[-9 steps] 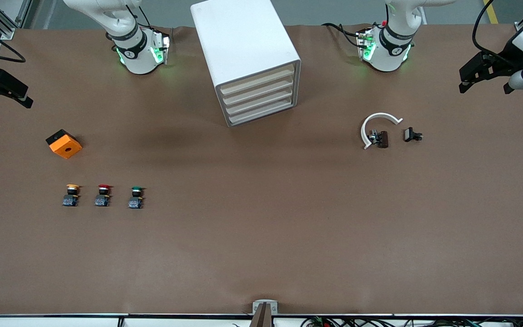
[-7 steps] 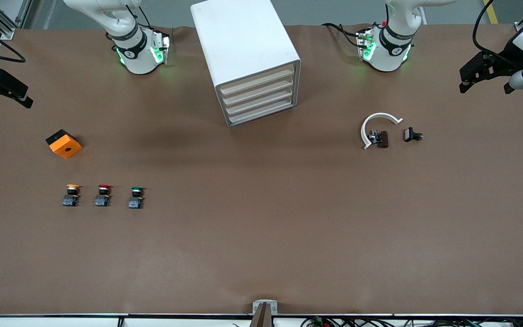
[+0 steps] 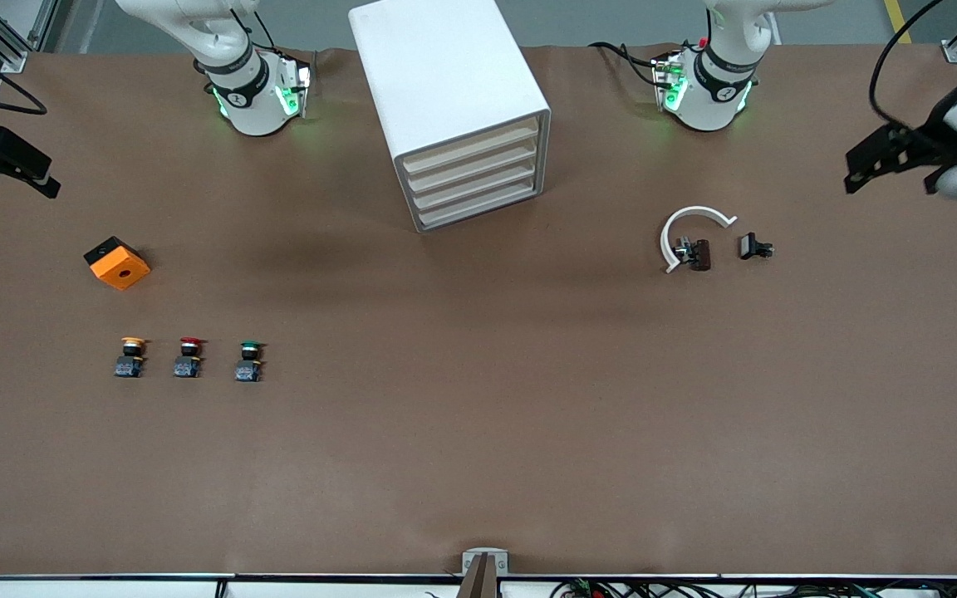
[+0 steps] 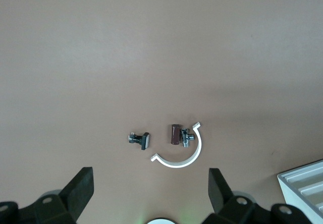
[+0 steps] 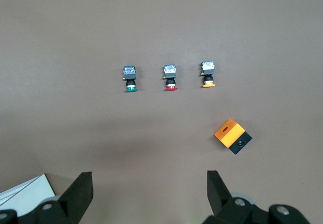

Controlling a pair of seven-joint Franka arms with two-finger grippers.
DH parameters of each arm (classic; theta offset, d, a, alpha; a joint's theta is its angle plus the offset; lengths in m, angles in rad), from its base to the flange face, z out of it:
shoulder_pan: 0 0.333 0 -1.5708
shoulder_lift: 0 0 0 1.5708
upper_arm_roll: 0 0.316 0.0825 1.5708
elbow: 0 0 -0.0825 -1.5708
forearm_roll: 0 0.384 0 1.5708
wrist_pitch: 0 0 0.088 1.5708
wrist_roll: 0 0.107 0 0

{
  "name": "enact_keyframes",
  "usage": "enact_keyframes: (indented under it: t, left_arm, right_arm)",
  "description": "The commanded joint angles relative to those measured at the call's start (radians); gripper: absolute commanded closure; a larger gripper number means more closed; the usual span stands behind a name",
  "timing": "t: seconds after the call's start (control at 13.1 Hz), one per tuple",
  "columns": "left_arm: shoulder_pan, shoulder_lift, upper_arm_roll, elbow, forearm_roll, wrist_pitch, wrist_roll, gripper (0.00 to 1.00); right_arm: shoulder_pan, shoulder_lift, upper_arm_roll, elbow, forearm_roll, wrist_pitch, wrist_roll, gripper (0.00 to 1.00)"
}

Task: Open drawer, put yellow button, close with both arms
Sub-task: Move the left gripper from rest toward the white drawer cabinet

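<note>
A brown tabletop (image 3: 478, 432) carries the small yellow-capped push button (image 3: 130, 356) — light, rigid, best pinched at its black neck — toward the right arm's end. The top cream-fronted drawer (image 3: 470, 147) stays closed. Both grippers are spread empty; the left gripper (image 3: 894, 158) has sunk slightly, the right gripper (image 3: 1, 162) waits.

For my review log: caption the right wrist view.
Open right tool above green, red and yellow button row, orange box beside.

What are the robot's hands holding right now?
Nothing. The left tool hangs open over the left arm's end of the table, and the right tool hangs open over the right arm's end. The yellow button sits untouched.
</note>
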Motion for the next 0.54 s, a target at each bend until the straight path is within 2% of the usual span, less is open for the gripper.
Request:
enact_keyframes:
  t: [0.0,0.46]
  left_arm:
    - [-0.024,0.13,-0.02,0.047,-0.023,-0.005,-0.031,0.0]
    - [-0.098,0.343,-0.025,0.046,-0.136,0.176,-0.132,0.0]
  right_arm:
    - [0.002,-0.03,-0.004,-0.027,-0.002,0.012,0.007,0.0]
    - [-0.001,-0.03,-0.009,-0.028,0.015,0.012,0.007,0.0]
